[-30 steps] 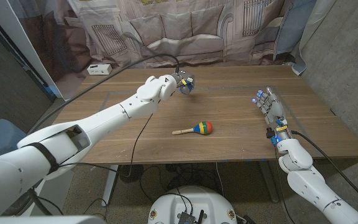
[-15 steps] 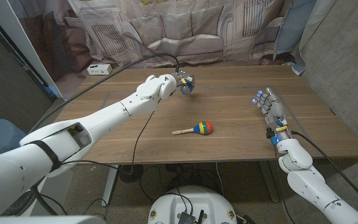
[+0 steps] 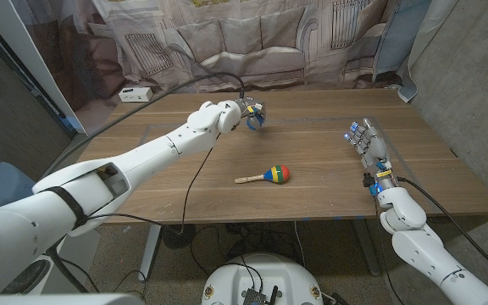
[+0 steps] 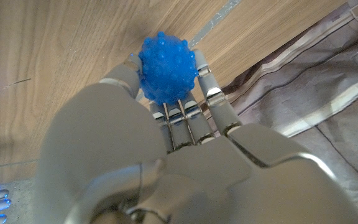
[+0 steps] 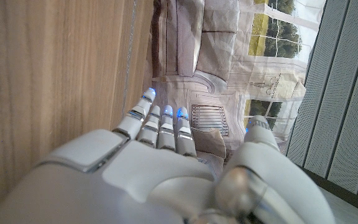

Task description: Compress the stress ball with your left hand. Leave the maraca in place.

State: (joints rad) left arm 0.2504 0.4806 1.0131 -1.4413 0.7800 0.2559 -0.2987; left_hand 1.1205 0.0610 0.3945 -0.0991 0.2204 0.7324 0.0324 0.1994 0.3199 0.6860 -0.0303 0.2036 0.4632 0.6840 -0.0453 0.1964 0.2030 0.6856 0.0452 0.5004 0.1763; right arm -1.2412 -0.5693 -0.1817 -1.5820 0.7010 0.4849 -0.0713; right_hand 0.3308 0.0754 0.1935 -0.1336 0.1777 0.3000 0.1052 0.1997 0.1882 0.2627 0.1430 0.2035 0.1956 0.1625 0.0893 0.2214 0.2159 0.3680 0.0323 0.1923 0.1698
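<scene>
Left hand grasps the blue ball beyond the maraca; right hand is released.

Taking the maraca (image 3: 271, 175) as the landmark, lying near the middle of the wooden table (image 3: 176, 191) with its striped head pointing to the robot's right: the right hand (image 3: 368, 149) is off to the maraca's right, well apart from it, fingers extended and holding nothing. Farther back, beyond the maraca and a little to its left, the left hand (image 3: 251, 112) holds the stress ball (image 4: 166, 68), a knobbly blue ball wrapped by the fingers (image 4: 209, 93). Farthest off, a small white box (image 3: 135, 94) sits at the table's far left corner, before a curtain (image 3: 252, 38).
</scene>
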